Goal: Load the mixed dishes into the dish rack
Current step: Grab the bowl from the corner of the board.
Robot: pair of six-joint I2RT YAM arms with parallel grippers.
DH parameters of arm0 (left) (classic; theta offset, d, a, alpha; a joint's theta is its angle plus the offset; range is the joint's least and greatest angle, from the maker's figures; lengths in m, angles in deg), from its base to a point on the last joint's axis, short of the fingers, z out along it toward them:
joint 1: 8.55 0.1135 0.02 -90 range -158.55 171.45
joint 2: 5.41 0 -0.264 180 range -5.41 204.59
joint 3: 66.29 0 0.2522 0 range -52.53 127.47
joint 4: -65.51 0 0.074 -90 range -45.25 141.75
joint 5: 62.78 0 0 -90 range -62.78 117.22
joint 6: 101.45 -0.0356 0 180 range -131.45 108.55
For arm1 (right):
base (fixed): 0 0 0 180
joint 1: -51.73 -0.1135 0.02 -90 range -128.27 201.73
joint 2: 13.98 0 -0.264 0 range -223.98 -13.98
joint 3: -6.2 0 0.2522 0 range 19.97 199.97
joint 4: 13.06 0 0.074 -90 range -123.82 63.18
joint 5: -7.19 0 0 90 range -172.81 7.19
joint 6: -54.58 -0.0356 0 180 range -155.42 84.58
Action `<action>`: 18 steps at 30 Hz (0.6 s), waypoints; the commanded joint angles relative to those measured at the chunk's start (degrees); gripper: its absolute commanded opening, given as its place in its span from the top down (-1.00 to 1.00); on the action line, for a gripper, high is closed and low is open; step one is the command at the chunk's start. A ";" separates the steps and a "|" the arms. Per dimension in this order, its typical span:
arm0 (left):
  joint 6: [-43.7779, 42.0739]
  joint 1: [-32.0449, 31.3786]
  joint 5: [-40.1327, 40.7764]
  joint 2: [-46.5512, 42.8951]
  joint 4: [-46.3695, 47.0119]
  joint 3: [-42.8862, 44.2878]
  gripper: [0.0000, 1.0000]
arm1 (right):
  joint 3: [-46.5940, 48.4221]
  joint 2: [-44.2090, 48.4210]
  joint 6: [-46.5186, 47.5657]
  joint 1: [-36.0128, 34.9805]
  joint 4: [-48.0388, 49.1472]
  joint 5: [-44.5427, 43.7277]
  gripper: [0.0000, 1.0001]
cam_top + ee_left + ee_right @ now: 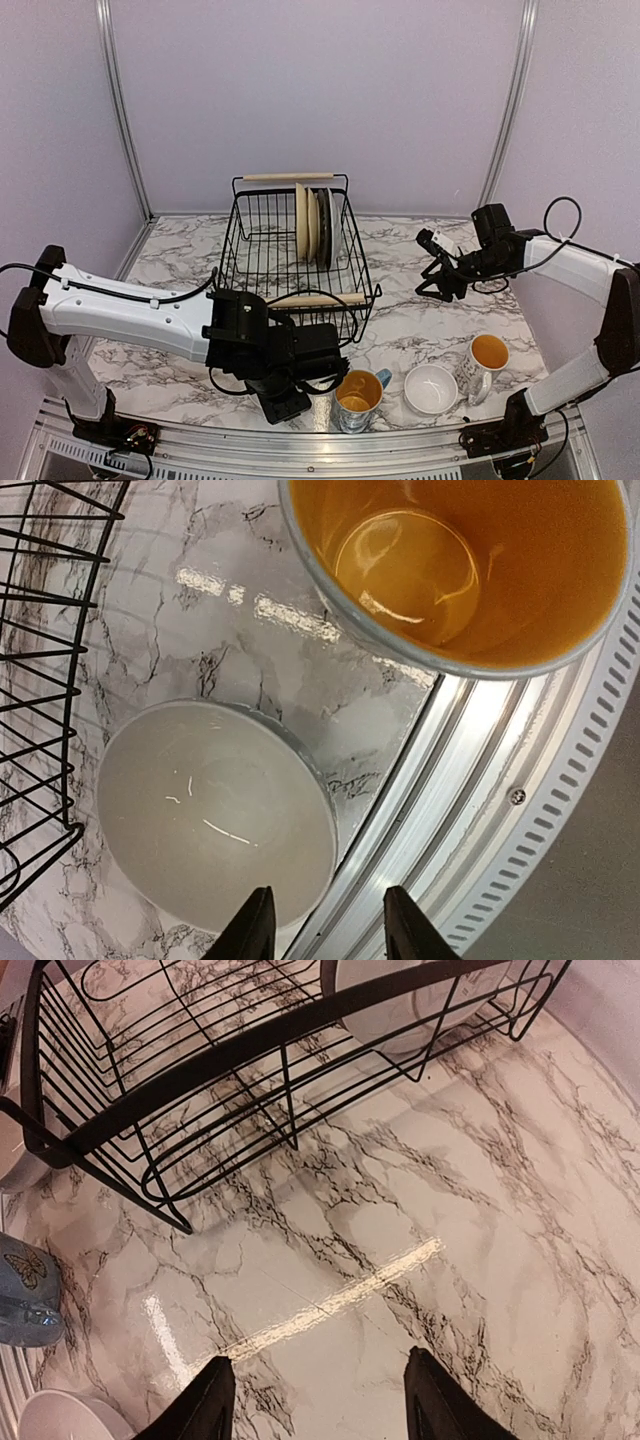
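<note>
The black wire dish rack (pixel 290 255) stands mid-table with four plates (pixel 315 225) upright in its slots. My left gripper (pixel 290 400) hangs open near the front edge, right above a white bowl (pixel 215 815). In the left wrist view one finger is over the bowl's inside and the other is outside its rim, and the left gripper (pixel 328 930) holds nothing. Just to the right stands a yellow-lined mug (pixel 470 560) (pixel 358 392). A second white bowl (pixel 432 388) and a second mug (pixel 487 355) sit to the right. My right gripper (pixel 432 272) (pixel 320 1400) is open over bare marble, right of the rack.
The aluminium rail (pixel 470 780) of the table's front edge runs right beside the near bowl. The rack's corner wires (pixel 70 780) lie close on its other side. From the right wrist I see the rack (pixel 280 1028), a plate (pixel 400 1010), the grey butterfly mug (pixel 25 1290) and a bowl (pixel 60 1415).
</note>
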 commanded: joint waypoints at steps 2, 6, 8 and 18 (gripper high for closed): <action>-0.49 -0.50 -3.85 1.49 -0.02 -1.52 0.25 | 0.77 0.67 -0.51 -0.03 0.72 -0.80 -0.11; -0.93 -0.64 -3.92 2.65 0.00 -2.84 0.33 | 0.76 0.78 -0.49 -0.05 0.72 -0.85 -0.11; -1.15 -0.68 -3.72 3.33 -0.04 -2.90 0.36 | 0.76 0.73 -0.49 -0.03 0.72 -0.89 -0.12; -2.36 -0.63 -2.94 5.80 0.00 -3.04 0.49 | 0.69 0.84 -0.48 -0.06 0.72 -0.89 -0.11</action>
